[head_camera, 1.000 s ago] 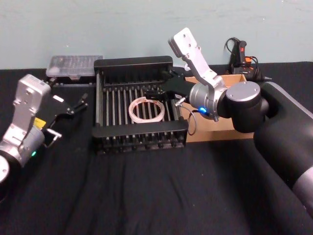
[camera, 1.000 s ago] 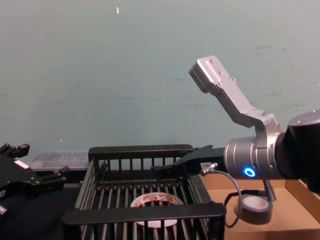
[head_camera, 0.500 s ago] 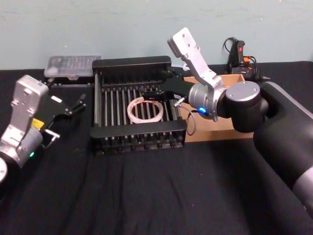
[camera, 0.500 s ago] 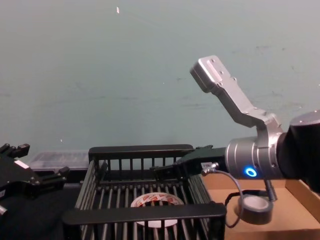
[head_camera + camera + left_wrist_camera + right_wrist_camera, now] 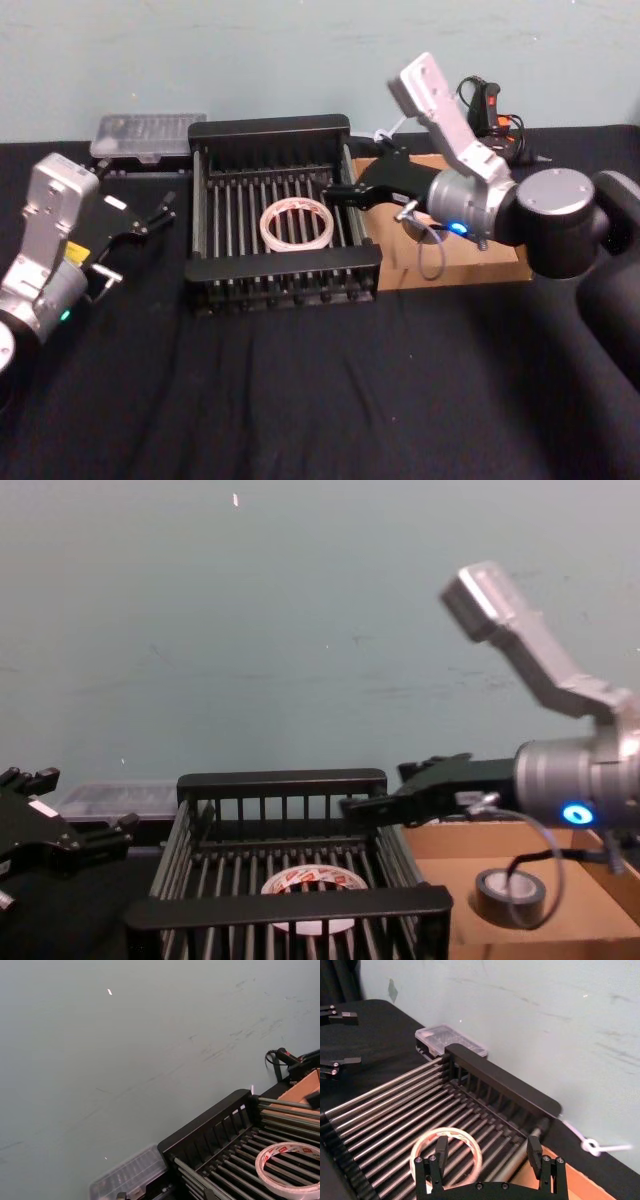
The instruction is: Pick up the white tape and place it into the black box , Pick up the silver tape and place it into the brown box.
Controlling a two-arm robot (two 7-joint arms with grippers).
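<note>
The white tape [image 5: 296, 224] lies flat on the barred floor of the black box [image 5: 205, 200], also seen as the white tape [image 5: 315, 885] [image 5: 445, 1152] [image 5: 290, 1170]. The silver tape [image 5: 503, 897] stands in the brown box [image 5: 590, 935] [image 5: 490, 265] just right of the crate. My right gripper [image 5: 345, 187] [image 5: 385, 802] [image 5: 487, 1152] hovers open and empty over the crate's right rim, above the seam between the two boxes. My left gripper [image 5: 158, 213] [image 5: 95, 832] rests open left of the crate, holding nothing.
A clear plastic case [image 5: 150, 135] [image 5: 451, 1040] sits behind the crate's back left corner. A black and orange tool [image 5: 490, 108] with cables lies behind the brown box. Black cloth covers the table [image 5: 300, 400], with open room in front.
My right arm has drawn back slightly to the right, near the crate's right rim. Both tapes and the left arm have stayed put.
</note>
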